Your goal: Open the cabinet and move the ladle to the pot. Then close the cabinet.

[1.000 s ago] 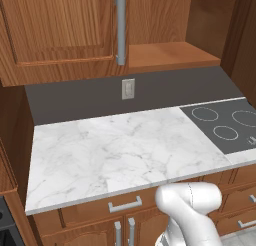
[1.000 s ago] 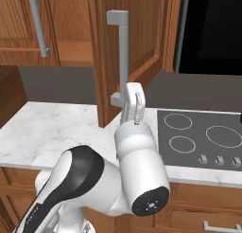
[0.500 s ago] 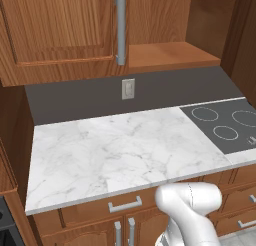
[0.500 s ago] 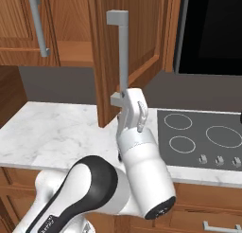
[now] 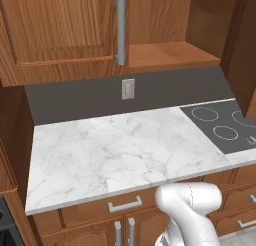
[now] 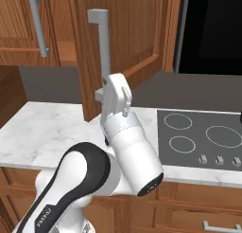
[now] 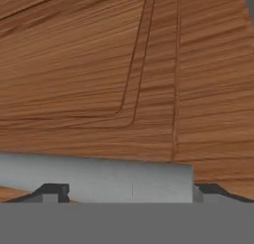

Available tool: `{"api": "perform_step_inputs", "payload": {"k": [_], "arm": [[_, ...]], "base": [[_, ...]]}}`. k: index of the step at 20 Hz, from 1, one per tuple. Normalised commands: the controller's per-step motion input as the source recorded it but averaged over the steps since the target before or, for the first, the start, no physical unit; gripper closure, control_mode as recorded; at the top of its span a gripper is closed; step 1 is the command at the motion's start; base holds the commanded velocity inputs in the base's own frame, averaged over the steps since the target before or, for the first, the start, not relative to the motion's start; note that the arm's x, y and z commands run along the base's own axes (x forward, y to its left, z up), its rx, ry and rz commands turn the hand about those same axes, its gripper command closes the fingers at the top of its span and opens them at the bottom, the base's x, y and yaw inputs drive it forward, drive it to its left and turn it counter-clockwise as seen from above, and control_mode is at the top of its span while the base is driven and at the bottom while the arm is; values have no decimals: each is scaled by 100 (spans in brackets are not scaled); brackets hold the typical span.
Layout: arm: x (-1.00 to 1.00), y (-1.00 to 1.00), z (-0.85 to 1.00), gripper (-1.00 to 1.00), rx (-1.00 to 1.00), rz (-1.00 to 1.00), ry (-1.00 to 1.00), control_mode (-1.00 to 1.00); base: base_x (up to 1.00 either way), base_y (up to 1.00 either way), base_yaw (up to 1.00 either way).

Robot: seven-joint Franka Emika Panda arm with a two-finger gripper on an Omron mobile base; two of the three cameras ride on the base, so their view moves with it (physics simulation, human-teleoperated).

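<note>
The cabinet [image 5: 65, 35] hangs above the counter with its left door shut. Its right door [image 6: 134, 33] stands swung open, baring a wooden shelf [image 5: 170, 55]. My gripper [image 6: 108, 88] is at the lower end of that open door's long grey bar handle [image 6: 104, 47]. In the hand view the handle [image 7: 94, 176] lies crosswise between my two open fingertips [image 7: 52, 192], with the door's raised panel [image 7: 99, 64] close behind it. The ladle and the pot are out of view.
A white marble counter [image 5: 115, 150] runs under the cabinet, with a black cooktop [image 6: 198, 132] at its right end. A wall outlet [image 5: 128, 88] sits on the dark backsplash. A black appliance front [image 6: 208, 31] hangs above the cooktop. Drawers [image 5: 122, 205] line the counter's front.
In the right base view the hand has shifted left and a little up, and the open door with its handle has swung left with it. The fingers stay wide apart.
</note>
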Motion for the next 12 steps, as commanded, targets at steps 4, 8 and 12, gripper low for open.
{"api": "perform_step_inputs", "payload": {"k": [4, 8, 12], "arm": [[37, 57, 41, -100, 0, 12, -4, -100], [45, 52, 31, -100, 0, 11, -2, -100], [54, 49, 17, -100, 0, 10, 0, -100]], "base": [[0, 0, 0], [0, 0, 0], [0, 0, 0]]}}
